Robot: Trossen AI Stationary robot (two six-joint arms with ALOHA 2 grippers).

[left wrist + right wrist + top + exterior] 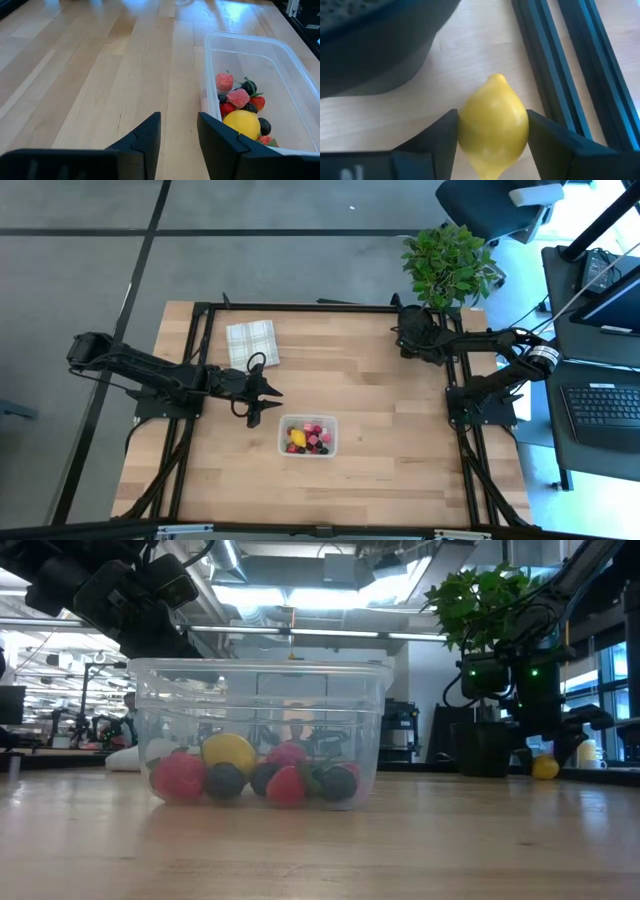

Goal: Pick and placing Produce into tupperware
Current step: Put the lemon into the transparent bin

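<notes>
The clear tupperware [282, 442] sits near the table's middle, holding several small red, pink and dark berries and a yellow lemon [241, 122]. In the low view the fruit [250, 776] lies on the tub's floor. My left gripper [179, 120] is open and empty, just to the left of the tub [250, 39] and above the bare wood. My right gripper [492, 125] is at the table's far right corner [403, 330], beside the plant pot, and is shut on another small yellow lemon [545, 768]. My right gripper pinches the lemon by its two long sides [466, 127] between both fingers [437, 137], which fill the gap on either side. The lemon's pointed tip [496, 77] faces away from the wrist. In the low view the lemon shows at table-top level.
A white-green checked cloth [252, 342] lies folded near the far left. The green potted plant [448, 260] stands at the far right corner, with its dark pot [370, 45] close by the right gripper. A black frame rail [560, 65] runs beside the lemon.
</notes>
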